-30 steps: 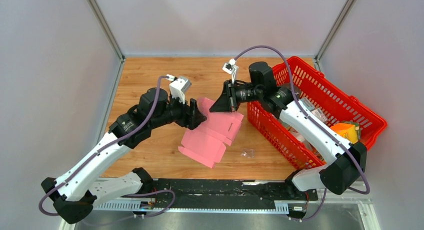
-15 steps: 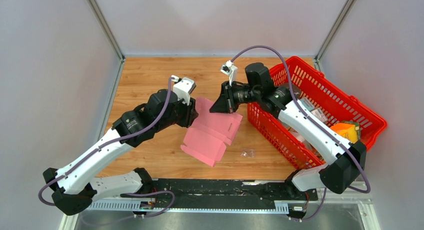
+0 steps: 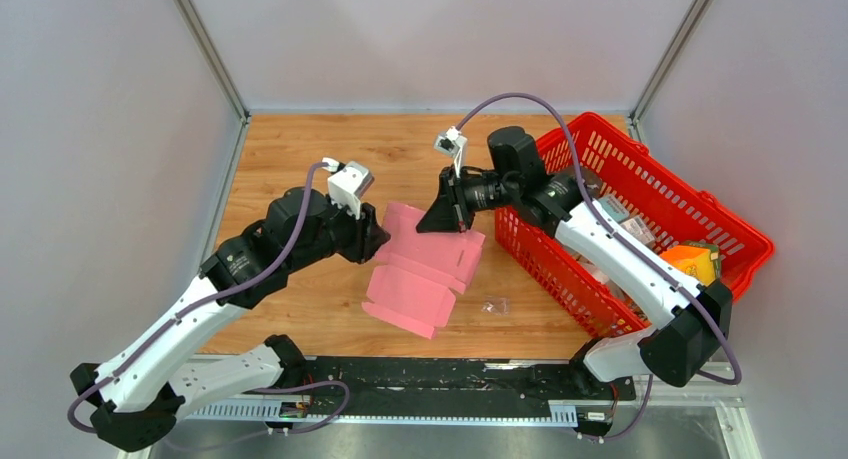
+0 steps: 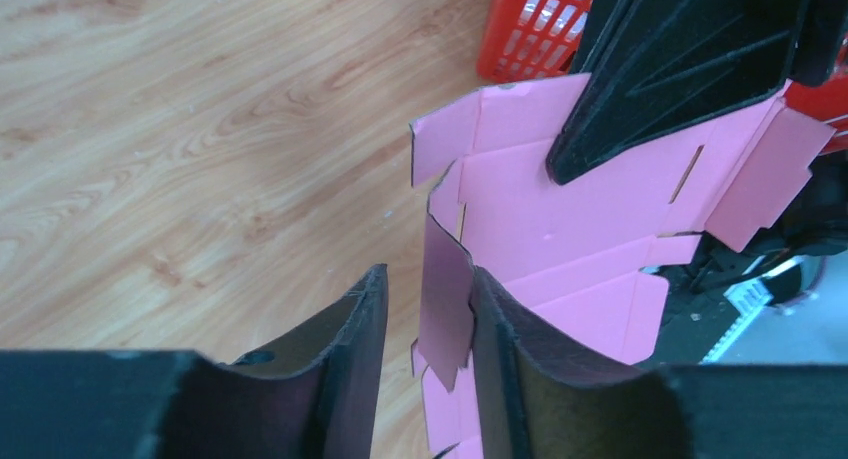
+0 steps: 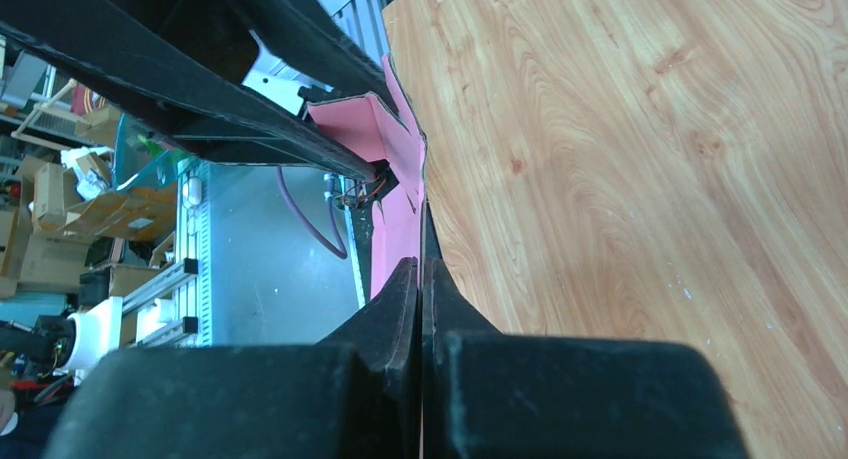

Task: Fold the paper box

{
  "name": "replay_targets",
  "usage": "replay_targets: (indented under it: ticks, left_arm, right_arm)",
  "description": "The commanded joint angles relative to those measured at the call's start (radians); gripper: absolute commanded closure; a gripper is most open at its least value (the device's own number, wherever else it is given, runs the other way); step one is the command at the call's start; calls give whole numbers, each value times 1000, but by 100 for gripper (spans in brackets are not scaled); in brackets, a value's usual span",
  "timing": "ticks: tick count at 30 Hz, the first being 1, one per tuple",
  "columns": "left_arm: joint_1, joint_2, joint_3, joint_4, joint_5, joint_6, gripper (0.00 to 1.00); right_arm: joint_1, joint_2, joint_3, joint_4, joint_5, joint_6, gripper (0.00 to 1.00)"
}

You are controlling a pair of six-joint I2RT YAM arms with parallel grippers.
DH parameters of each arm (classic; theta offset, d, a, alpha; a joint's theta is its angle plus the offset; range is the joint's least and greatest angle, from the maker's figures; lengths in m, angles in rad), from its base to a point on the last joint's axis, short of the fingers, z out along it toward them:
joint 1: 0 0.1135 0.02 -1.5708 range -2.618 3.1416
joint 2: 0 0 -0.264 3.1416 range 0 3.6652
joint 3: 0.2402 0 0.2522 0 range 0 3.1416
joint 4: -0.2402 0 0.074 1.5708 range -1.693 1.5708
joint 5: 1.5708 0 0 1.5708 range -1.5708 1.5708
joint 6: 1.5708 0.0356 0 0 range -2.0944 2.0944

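I've got R pincer pinched on the paper box, which sits btwn it & L pincer, jaws half-wide round a side flap w/o gripping; closing off-crease could crumple or tear it.

Two hands shown: my left hand and my right hand. I count one paper box, one red basket, one clear scrap.

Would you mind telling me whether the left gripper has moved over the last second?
Yes. The left gripper has shifted left, farther from the red basket, to the left edge of the paper box.
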State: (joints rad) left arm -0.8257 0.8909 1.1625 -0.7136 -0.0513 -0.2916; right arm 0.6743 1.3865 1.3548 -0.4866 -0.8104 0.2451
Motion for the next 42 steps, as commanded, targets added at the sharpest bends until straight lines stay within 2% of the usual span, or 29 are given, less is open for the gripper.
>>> replay_targets:
  ticks: [1, 3, 7, 10, 12, 17, 26, 33, 34, 35, 36, 37, 38, 42]
  left_arm:
    - [37, -32, -44, 75, 93, -15, 50]
    - [57, -47, -81, 127, 161, -34, 46]
    - [121, -76, -138, 224, 330, -73, 46]
    - [151, -83, -159, 247, 390, -89, 50]
    - [164, -87, -182, 281, 453, -104, 57]
    - [169, -96, -227, 376, 554, -144, 62]
    - [191, -127, -230, 332, 564, -123, 70]
    - [201, -118, -228, 319, 551, -116, 81]
    - [201, -115, -225, 290, 532, -109, 78]
    - [203, -103, -199, 249, 449, -97, 70]
    - [206, -96, -183, 203, 392, -84, 50]
    - [211, -93, -169, 128, 339, -66, 44]
    - [211, -95, -147, 99, 242, -54, 41]
    - [211, -161, -145, 60, 118, 32, 39]
  right_arm:
    - [25, 3, 35, 59, -53, -27, 100]
    - [31, 5, 38, 66, -72, -30, 100]
    - [33, 2, 35, 86, -96, -33, 100]
    - [33, -1, 30, 95, -118, -32, 100]
    - [33, -6, 21, 118, -134, -21, 100]
    - [33, -9, 14, 151, -168, -15, 100]
    - [33, -11, 7, 140, -164, -32, 100]
    - [33, 6, 17, 144, -138, -39, 100]
    - [34, 11, 18, 135, -127, -52, 100]
    - [36, 22, 27, 108, -83, -67, 100]
    - [44, 28, 32, 86, -47, -113, 100]
    - [50, 35, 36, 63, -5, -136, 100]
    - [56, 58, 43, 22, 92, -156, 100]
    - [91, 129, 66, -46, 215, -240, 100]
